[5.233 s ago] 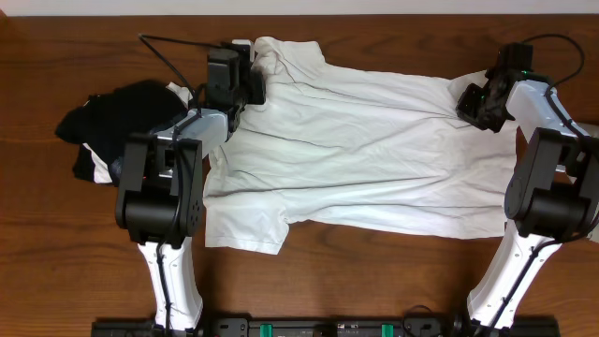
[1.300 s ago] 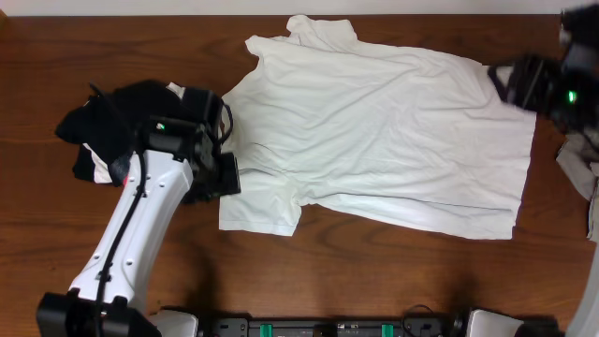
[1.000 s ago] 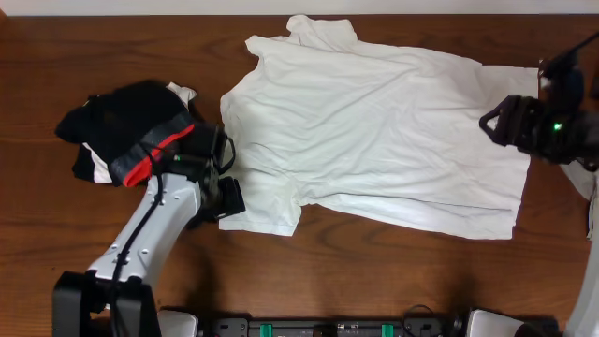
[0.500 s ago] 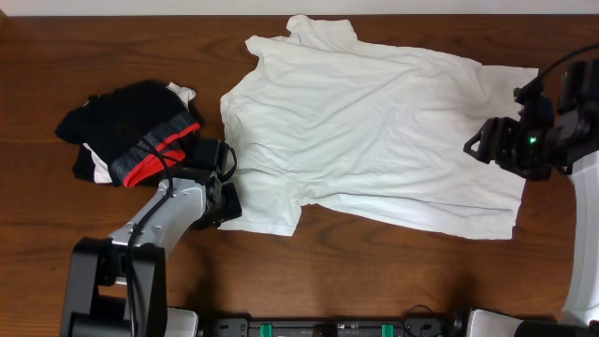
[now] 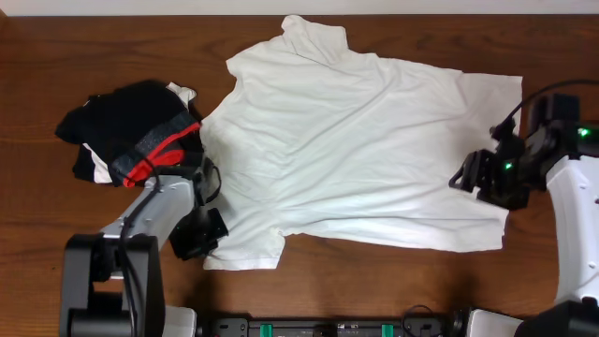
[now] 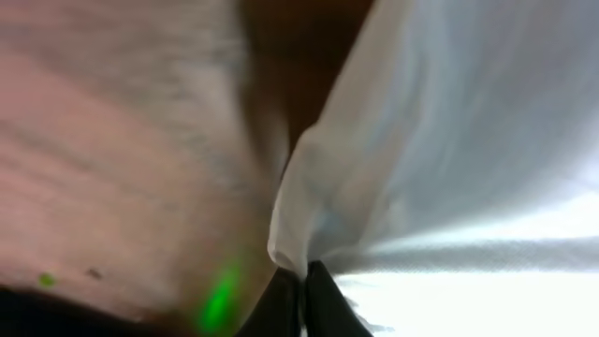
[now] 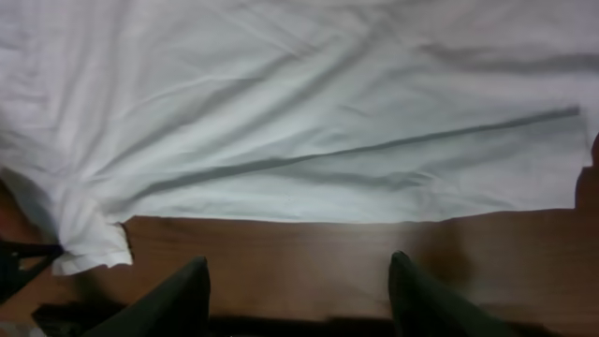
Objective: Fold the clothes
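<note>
One T-shirt (image 5: 356,140), one black pile (image 5: 126,126), left hand (image 5: 210,230), right hand (image 5: 466,178).

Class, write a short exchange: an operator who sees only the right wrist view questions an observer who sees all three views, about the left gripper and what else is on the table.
Operator: Is the left gripper holding the T-shirt?
Observer: Yes, it is shut on the T-shirt's sleeve edge.
Operator: What else lies on the table?
Observer: A pile of black garments with a grey-and-red band, beside the T-shirt on the left arm's side.
</note>
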